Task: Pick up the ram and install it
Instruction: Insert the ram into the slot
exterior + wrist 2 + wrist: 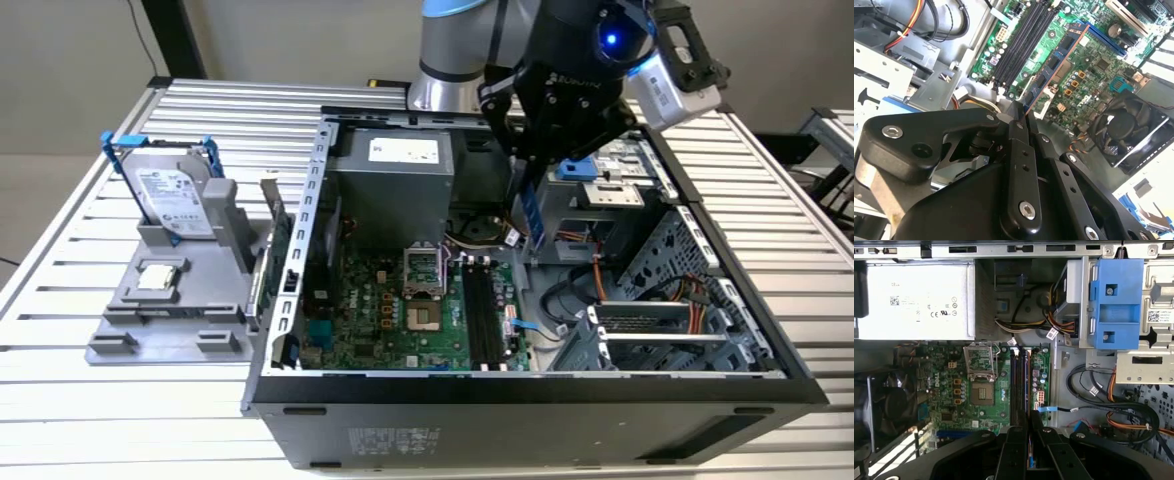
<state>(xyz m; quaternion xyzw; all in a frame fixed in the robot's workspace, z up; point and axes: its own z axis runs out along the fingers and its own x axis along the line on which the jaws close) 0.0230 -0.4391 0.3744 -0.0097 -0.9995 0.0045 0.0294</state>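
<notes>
Gripper (531, 165) jaws were clamped on the ram (535, 215), held upright above the open computer case (534, 385), upper centre of the exterior view. Pickup looked done; seating it in the black memory slots (483, 315) remained.

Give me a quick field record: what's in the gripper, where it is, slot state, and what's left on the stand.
gripper: shut on the ram
ram position: held above the open computer case, not yet seated
memory slots: black, empty, beside the processor socket
ram vs slots: roughly in line with them in the first wrist view
grey stand: hard drive upright
</notes>
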